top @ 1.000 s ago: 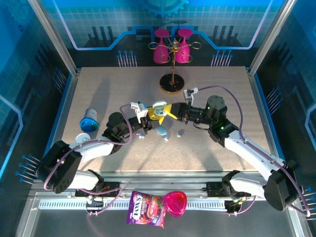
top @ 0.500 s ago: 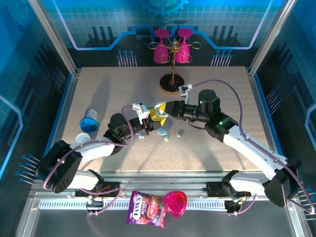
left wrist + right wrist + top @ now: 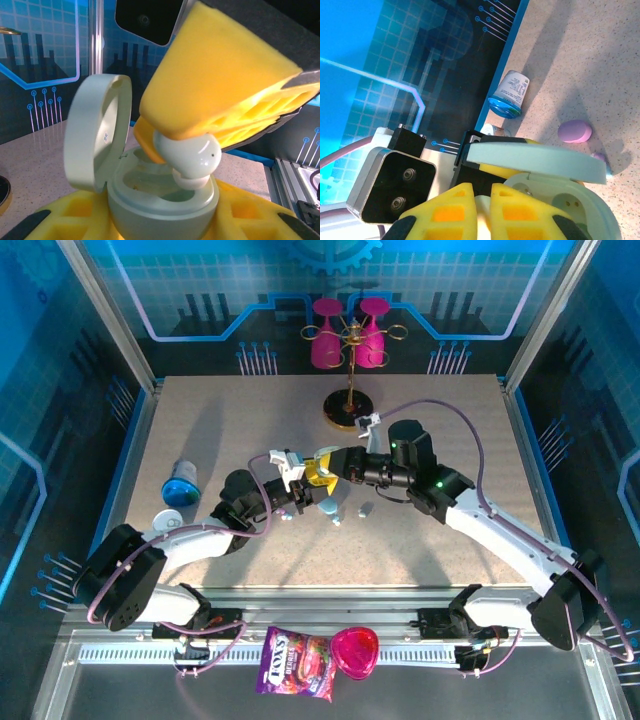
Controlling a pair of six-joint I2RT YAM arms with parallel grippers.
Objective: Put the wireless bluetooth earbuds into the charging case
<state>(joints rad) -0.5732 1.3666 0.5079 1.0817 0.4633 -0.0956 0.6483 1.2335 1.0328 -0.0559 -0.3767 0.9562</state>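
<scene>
Your right gripper pinches a whitish plastic earbud, half covered by its pads, over the open pale-green charging case clamped in your left gripper. A lilac pebble-shaped case lies nearby.

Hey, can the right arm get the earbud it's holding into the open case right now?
Probably yes. The left pincer holds the case with its lid swung back, and the earbud in the right pincer sits over an uncovered socket.

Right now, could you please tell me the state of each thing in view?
Charging case: lid open, gripped by left gripper.
Earbud: held by right gripper over a socket, unseated.
Lilac case: closed.
Blue-topped cup: on its side.
</scene>
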